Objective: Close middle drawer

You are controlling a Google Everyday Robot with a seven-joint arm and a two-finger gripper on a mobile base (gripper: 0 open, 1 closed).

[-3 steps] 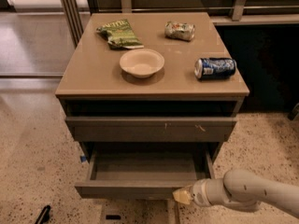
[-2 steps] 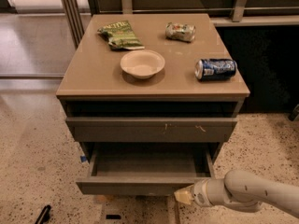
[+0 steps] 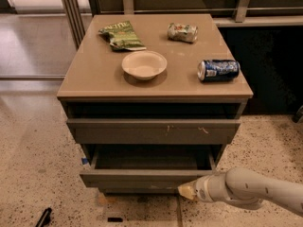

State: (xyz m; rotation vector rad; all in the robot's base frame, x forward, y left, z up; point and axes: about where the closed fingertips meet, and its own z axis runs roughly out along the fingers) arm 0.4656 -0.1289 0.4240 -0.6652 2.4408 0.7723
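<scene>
The middle drawer [image 3: 142, 178] stands pulled out from the grey-brown cabinet, below the wider front with pale scratch marks [image 3: 154, 130]. Its plain front faces me and its dark grey interior [image 3: 151, 157] shows, with nothing in it that I can see. My gripper [image 3: 187, 190] comes in from the lower right on a pale arm [image 3: 255, 190]. Its tip is against the lower right part of the drawer's front.
On the cabinet top [image 3: 94, 74] lie a green chip bag [image 3: 120, 34], a white bowl [image 3: 144, 64], a crushed can [image 3: 182, 32] and a blue can [image 3: 218, 70] on its side. A narrow lowest front [image 3: 137, 190] sits under the open drawer. Speckled floor lies around.
The middle drawer has slid a little way into the cabinet. My gripper has moved forward with its front.
</scene>
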